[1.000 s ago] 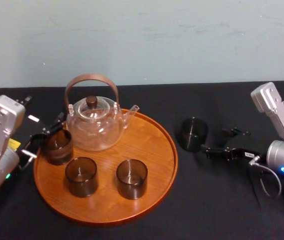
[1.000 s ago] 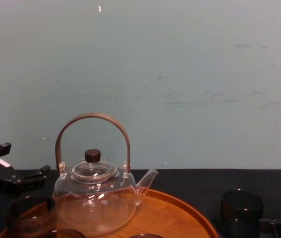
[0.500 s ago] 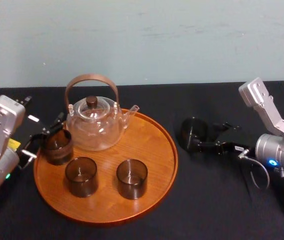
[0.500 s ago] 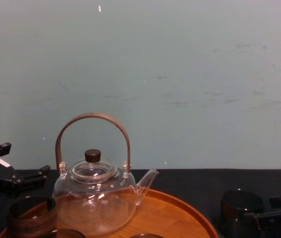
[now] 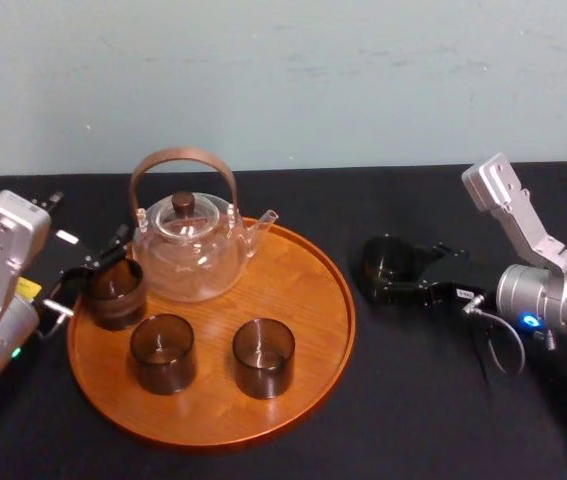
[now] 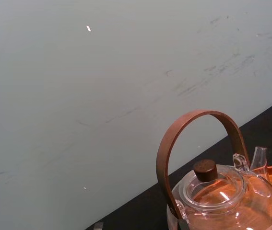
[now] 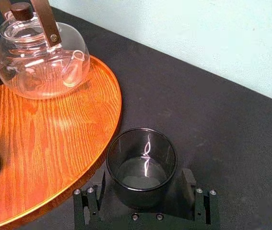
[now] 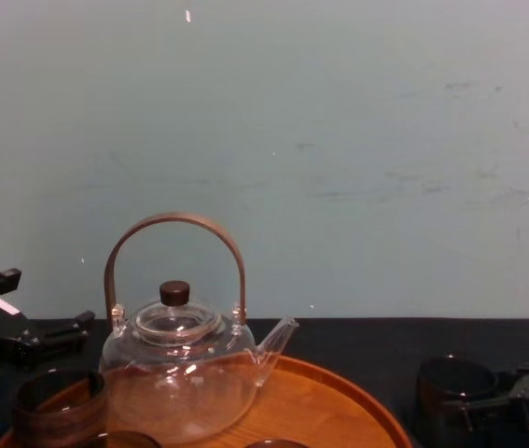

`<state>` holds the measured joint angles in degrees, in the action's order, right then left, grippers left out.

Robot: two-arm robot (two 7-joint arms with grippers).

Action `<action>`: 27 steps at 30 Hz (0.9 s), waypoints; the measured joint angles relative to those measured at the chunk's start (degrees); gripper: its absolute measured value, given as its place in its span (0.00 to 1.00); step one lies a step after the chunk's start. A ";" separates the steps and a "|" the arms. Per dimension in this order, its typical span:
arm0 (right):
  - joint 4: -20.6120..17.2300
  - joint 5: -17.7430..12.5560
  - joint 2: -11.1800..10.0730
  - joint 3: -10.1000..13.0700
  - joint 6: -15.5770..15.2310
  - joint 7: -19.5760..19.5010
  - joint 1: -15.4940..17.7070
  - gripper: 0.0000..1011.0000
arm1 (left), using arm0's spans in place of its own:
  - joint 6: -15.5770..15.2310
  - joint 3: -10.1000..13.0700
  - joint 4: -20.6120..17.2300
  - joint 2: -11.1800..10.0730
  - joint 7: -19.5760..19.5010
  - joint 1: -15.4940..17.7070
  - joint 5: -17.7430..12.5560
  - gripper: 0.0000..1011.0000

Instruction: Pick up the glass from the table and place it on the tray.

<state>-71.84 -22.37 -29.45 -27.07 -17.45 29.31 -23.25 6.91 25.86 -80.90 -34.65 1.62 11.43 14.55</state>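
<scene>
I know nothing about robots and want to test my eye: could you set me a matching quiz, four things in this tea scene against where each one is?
Things:
1. teapot
2. lone glass
3. right gripper
4. left gripper

Places:
A. on the black table, right of the tray
B. at the tray's left edge
C. on the tray, at its back
D. fingers open on either side of the lone glass

Pairs: 1-C, 2-A, 3-D, 4-B.

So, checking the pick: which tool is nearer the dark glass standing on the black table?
Right. The right tool straddles the dark smoked glass; the left tool sits across the round orange-brown wooden tray.
</scene>
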 joint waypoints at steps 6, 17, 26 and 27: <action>0.57 0.37 0.42 -0.02 0.03 0.06 -0.48 0.99 | 0.00 0.00 0.00 0.00 0.00 0.00 0.00 0.99; 2.10 1.15 1.69 -0.56 0.54 0.56 -1.75 0.99 | 0.00 0.00 0.00 0.00 0.00 0.00 0.00 0.99; 2.67 1.67 2.16 -0.74 0.61 0.66 -2.21 0.99 | 0.00 0.00 0.00 0.00 0.00 0.00 0.00 0.99; 2.67 1.67 2.16 -0.74 0.61 0.66 -2.21 0.99 | 0.00 0.00 0.00 0.00 0.00 0.00 0.00 0.99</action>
<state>-69.17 -20.70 -27.30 -27.81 -16.84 29.96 -25.46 6.91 25.87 -80.90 -34.65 1.62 11.43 14.55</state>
